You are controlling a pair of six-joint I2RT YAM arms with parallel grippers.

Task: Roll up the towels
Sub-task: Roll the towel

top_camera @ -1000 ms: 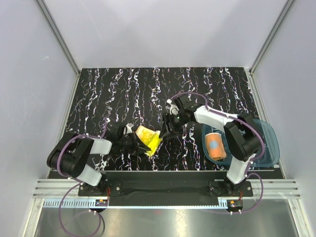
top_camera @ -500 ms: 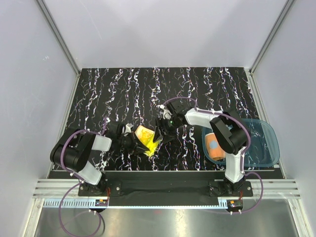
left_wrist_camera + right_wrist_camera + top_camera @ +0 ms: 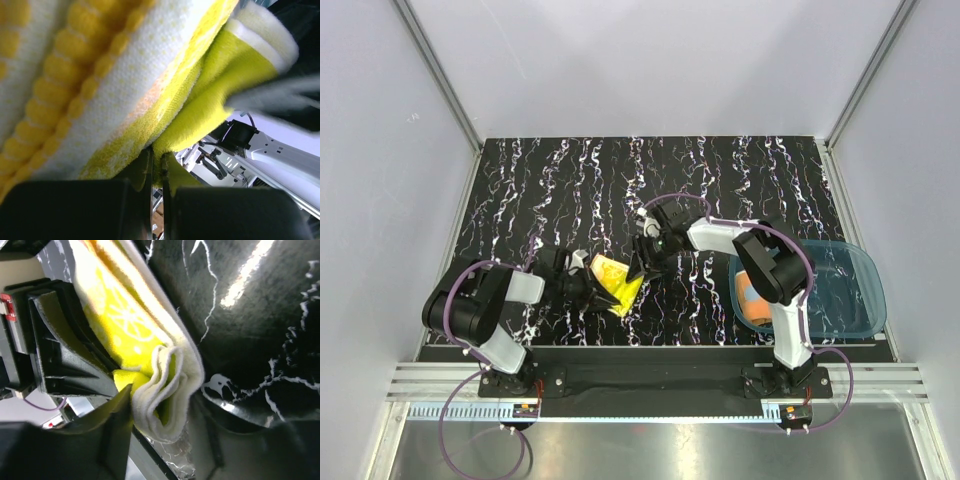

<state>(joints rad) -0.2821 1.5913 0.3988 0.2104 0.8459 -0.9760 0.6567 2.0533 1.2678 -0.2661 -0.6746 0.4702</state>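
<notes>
Near front edge of table (image 3: 720, 170), left of centre: yellow towel (image 3: 612, 278) bunched between both grippers.
- Left gripper (image 3: 582, 282) pinched shut on a hem.
- Right gripper (image 3: 162, 400): fingers apart astride folded end. Cannot tell whether clamped.
- Risk: opposed pull or uneven twist loosens layers and roll slumps. Thin hem grip may slip.
- Orange towel (image 3: 752, 298) rolled in blue tray (image 3: 865, 300) by front right corner, half hidden behind right arm.
- Tightness of yellow roll unreadable: wrist views too close, overhead view too small.

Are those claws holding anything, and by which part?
The left gripper pinches the yellow towel by its edge. The right gripper straddles its folded end; whether it grips is unclear.
</notes>
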